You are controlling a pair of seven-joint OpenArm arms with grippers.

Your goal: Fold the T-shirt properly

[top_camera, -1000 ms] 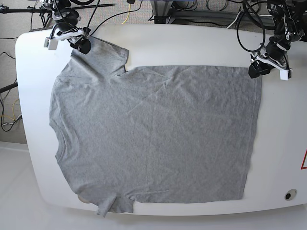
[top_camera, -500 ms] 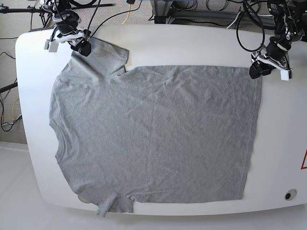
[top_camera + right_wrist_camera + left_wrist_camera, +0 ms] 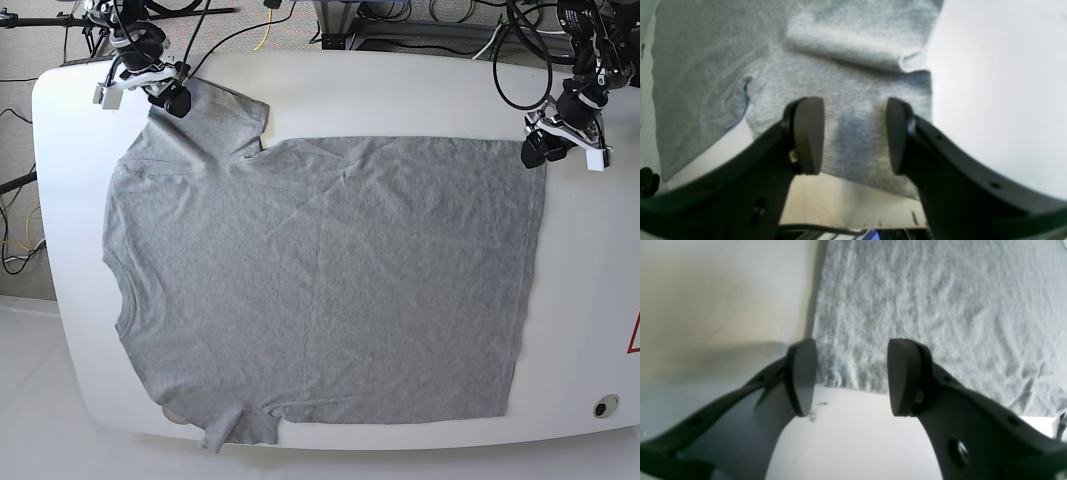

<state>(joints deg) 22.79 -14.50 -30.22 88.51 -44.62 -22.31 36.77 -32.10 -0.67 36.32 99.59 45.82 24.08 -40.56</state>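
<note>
The heather-grey T-shirt (image 3: pixel 320 280) lies spread flat on the white table (image 3: pixel 400 95), neck to the left and hem to the right. My right gripper (image 3: pixel 168 96) hovers at the far sleeve (image 3: pixel 220 115) at the upper left. In the right wrist view that gripper (image 3: pixel 855 135) is open, with the sleeve cloth (image 3: pixel 853 93) lying below the gap and nothing pinched. My left gripper (image 3: pixel 540 148) stands at the hem's far corner on the right. In the left wrist view it (image 3: pixel 850 375) is open, and the shirt's corner (image 3: pixel 846 373) lies just beyond the fingertips.
Black cables and the arm mounts (image 3: pixel 520 40) crowd the table's back edge. The near sleeve (image 3: pixel 235 430) hangs over the front edge. A round hole (image 3: pixel 603 407) and a red mark (image 3: pixel 633 335) sit on the table's right side.
Both grippers have shifted slightly toward the table's near edge. Their jaws stand as before, and the shirt has not moved.
</note>
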